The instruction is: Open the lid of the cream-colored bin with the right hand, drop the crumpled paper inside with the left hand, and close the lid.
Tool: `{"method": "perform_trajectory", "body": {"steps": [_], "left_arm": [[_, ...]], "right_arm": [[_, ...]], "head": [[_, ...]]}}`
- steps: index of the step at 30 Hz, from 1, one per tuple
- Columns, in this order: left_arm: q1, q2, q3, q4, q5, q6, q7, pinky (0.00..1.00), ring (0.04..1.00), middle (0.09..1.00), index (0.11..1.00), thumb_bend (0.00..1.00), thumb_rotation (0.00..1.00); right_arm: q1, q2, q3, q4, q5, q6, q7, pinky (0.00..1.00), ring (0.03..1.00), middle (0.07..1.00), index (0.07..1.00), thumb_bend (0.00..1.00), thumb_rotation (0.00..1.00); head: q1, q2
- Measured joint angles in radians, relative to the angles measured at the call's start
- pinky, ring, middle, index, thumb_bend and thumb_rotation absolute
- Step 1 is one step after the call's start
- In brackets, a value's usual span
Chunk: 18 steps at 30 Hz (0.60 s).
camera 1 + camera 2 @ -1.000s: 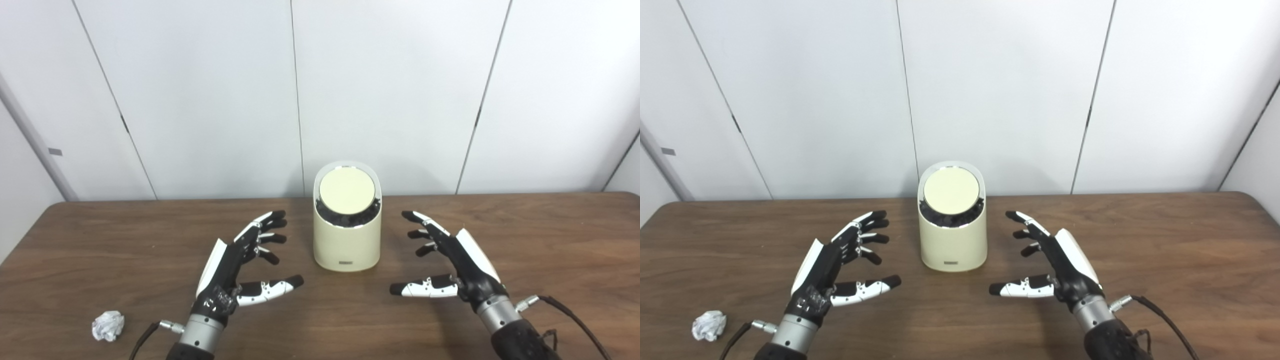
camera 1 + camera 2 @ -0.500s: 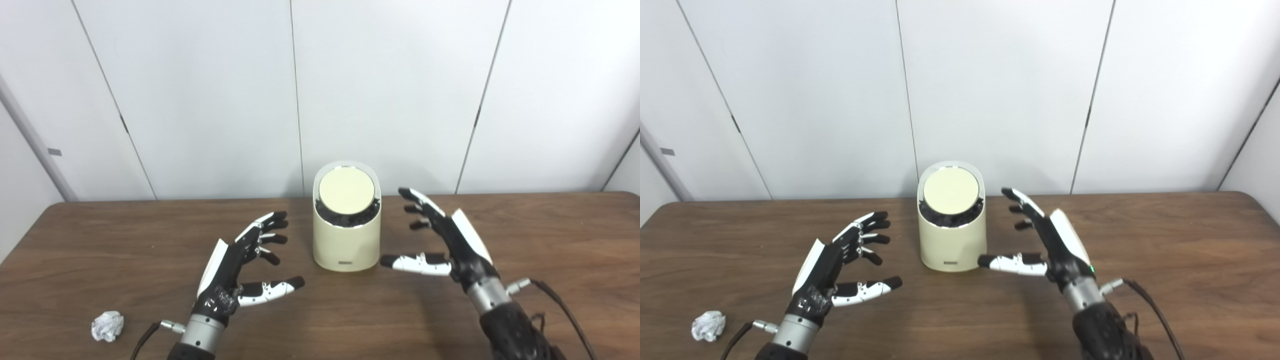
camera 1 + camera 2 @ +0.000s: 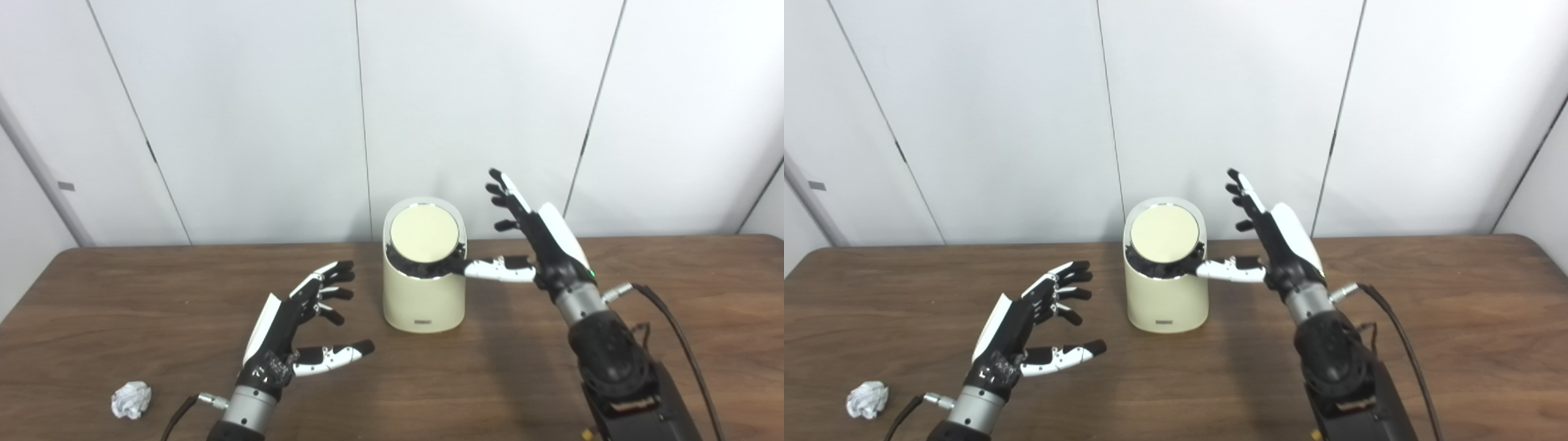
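Note:
The cream-colored bin stands upright at the middle of the brown table, its round lid lying shut on the slanted top. My right hand is raised beside the bin's upper right, open, fingers spread upward, thumb tip at the bin's rim. To the left of the bin my left hand hovers over the table, open and holding nothing. The crumpled paper lies near the front left edge, well left of that hand.
The wooden table runs the full width of the view, with white wall panels behind it. A black cable trails from my right wrist toward the front right.
My right hand rose from beside the bin's base and moved in to its upper right rim. The left hand, bin and paper stayed put.

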Motion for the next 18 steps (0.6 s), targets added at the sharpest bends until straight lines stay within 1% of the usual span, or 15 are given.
{"method": "perform_trajectory", "body": {"steps": [2,5,10,13,18], "left_arm": [[0.000,-0.002,0.000,0.000,0.000,0.000,0.000,0.55,0.737,0.820,0.855,0.74,0.01],[0.000,-0.002,0.000,0.000,0.000,-0.001,0.001,0.55,0.736,0.820,0.856,0.74,0.01],[0.000,-0.007,-0.001,0.000,0.000,-0.001,0.002,0.55,0.741,0.821,0.855,0.74,0.00],[0.000,-0.010,-0.001,0.000,0.001,-0.001,0.002,0.55,0.741,0.823,0.856,0.74,0.00],[0.000,-0.012,-0.002,0.000,0.002,-0.001,0.002,0.55,0.744,0.826,0.858,0.73,0.02]], "right_arm": [[-0.021,0.003,0.005,0.004,-0.004,0.005,0.000,0.71,0.868,0.924,0.990,0.82,0.42],[-0.051,0.004,0.017,0.022,-0.024,0.016,0.000,0.67,0.835,0.908,0.976,0.82,0.40],[-0.081,0.010,0.020,0.048,-0.030,0.025,-0.004,0.65,0.835,0.914,0.967,0.82,0.36],[-0.092,0.017,0.028,0.059,-0.042,0.046,-0.004,0.64,0.828,0.915,0.970,0.80,0.37],[-0.111,0.035,0.042,0.079,-0.059,0.052,-0.009,0.64,0.834,0.924,0.961,0.80,0.36]], "head": [[0.002,0.000],[0.003,-0.002],[0.002,0.000],[0.002,0.000],[0.005,0.002]]}}
